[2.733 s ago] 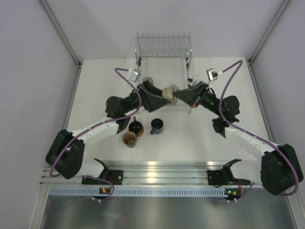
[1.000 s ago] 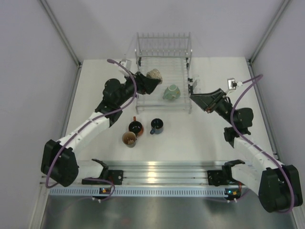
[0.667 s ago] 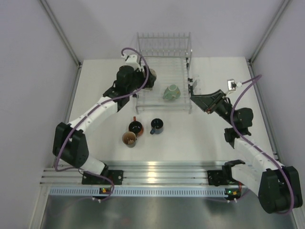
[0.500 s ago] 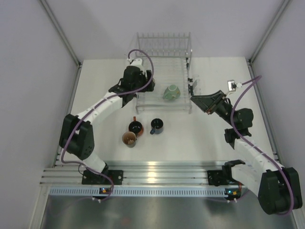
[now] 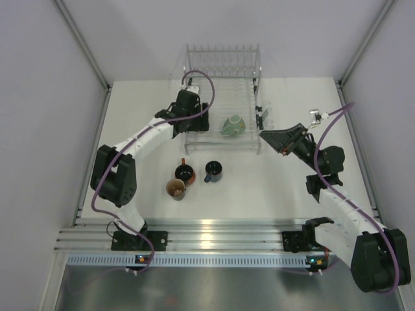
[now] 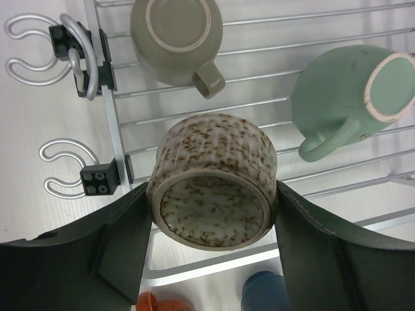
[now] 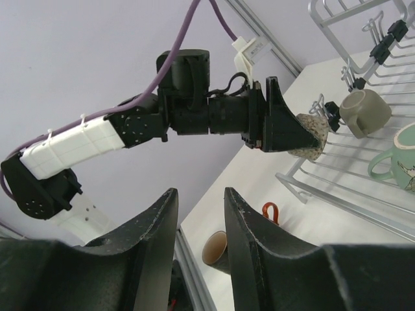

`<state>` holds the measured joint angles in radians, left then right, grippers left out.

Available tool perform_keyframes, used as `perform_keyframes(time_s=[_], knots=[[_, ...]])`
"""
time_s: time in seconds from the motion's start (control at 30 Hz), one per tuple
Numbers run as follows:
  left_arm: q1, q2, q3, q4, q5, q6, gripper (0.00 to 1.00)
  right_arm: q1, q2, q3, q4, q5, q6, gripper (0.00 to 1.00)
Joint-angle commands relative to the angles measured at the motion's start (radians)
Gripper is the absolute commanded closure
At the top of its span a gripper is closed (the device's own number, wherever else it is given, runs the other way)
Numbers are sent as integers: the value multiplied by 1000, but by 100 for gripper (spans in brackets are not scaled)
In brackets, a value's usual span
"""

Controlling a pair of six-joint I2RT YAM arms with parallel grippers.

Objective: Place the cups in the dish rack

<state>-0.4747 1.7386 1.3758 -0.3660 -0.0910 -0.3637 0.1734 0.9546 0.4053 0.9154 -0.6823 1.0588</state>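
Speckled beige ceramic mug (image 6: 212, 188), base showing, over silver wire dish rack (image 5: 222, 65). Plain beige mug (image 6: 176, 35) inverted and mint-green mug (image 6: 347, 91) sideways inside. Orange-red mug (image 5: 185, 173), dark-blue mug (image 5: 214, 171), orange-brown mug (image 5: 175, 188) outside.

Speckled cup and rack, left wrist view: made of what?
Speckled cup: likely glazed stoneware, going by the brown flecks on cream and the soft sheen.
Rack: probably metal wire with a bright silver finish; the rods are thin, straight and glinting.

You have two arms, left arm (image 5: 146, 137) and right arm (image 5: 337, 201): white link shells, black joint housings. A purple cable (image 7: 191, 19) runs along each, with a white plug (image 7: 249, 48) at the wrist. On left end effector (image 6: 213, 214) and right end effector (image 7: 200, 194): broad matte-black wedge fingers (image 6: 97, 259).
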Motion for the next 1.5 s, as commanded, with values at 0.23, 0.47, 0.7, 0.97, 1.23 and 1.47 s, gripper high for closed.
perform_keyframes(time_s=[0.23,0.47,0.7,0.97,1.23,1.47], knots=[[-1,27,3,-48,11,0,100,-22,-24,3,17,-2,-33,65],[-2,98,40,-85,20,8,100,-22,-27,1,11,-2,-34,65],[-4,131,66,-119,4,12,100,-23,-39,3,-7,0,-43,64],[-24,157,114,-168,-55,14,94,-26,-36,3,-7,-3,-48,64],[-36,144,129,-166,-93,8,37,-28,-37,3,-10,-8,-49,63],[-51,127,149,-165,-99,22,11,-28,-43,6,-18,-8,-54,63]])
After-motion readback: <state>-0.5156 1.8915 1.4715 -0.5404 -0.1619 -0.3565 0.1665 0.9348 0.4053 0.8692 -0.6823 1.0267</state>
